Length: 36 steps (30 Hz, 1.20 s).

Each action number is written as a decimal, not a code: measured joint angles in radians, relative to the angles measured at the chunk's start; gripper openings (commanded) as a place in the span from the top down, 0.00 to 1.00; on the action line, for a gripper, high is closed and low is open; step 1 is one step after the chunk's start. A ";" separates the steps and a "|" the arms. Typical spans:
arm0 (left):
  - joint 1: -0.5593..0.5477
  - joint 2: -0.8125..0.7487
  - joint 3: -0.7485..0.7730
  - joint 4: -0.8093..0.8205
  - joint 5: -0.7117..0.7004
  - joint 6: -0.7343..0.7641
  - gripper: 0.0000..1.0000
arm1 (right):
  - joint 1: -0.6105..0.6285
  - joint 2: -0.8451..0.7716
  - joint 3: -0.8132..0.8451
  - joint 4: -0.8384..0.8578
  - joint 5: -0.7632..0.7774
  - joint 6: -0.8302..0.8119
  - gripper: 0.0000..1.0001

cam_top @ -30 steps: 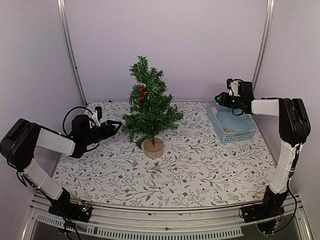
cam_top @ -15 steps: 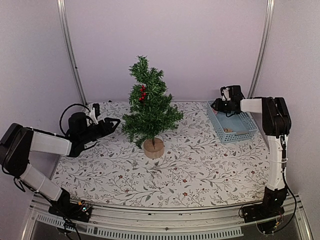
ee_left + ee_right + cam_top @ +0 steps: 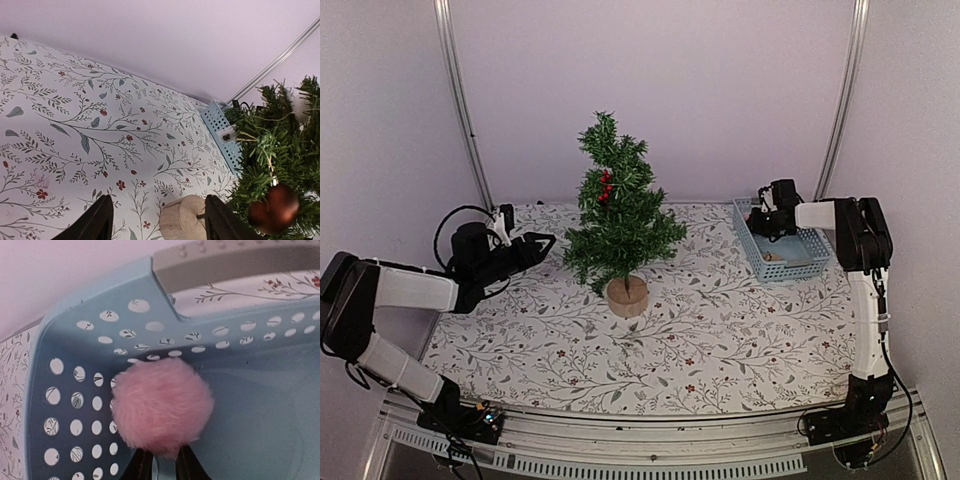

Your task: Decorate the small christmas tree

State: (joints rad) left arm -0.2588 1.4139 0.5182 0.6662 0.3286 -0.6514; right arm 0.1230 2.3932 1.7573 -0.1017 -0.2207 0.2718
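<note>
Pointing the left gripper (image 3: 157,202), fingers spread wide, toward the small christmas tree (image 3: 620,215) standing upright mid-way across the table (image 3: 720,330); reaching the right gripper (image 3: 161,461) into the blue basket (image 3: 810,255) at far right, fingers narrowed under a pink pompom (image 3: 160,407); cannot tell whether pinched.

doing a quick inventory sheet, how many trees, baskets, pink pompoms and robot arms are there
tree: 1
basket: 1
pink pompom: 1
robot arms: 2
total: 5
</note>
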 measured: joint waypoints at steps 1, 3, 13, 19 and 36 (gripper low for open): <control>0.001 -0.003 0.000 0.000 0.000 0.000 0.37 | 0.000 0.000 0.002 -0.003 0.002 0.001 0.92; 0.002 -0.011 0.000 -0.003 0.000 0.000 0.36 | 0.000 0.000 0.002 -0.007 0.004 0.000 0.97; 0.004 -0.060 -0.008 -0.016 0.000 0.001 0.33 | 0.000 -0.132 -0.158 0.014 0.006 -0.005 1.00; 0.004 -0.120 -0.017 -0.062 -0.007 0.024 0.24 | 0.000 -0.306 -0.243 0.077 0.006 -0.020 1.00; 0.005 -0.323 -0.024 -0.220 -0.032 0.126 0.21 | 0.062 -0.739 -0.613 0.164 -0.178 -0.071 1.00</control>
State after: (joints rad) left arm -0.2543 1.0904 0.4942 0.4465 0.2970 -0.5255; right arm 0.1848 1.6539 1.1442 0.0620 -0.3988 0.2008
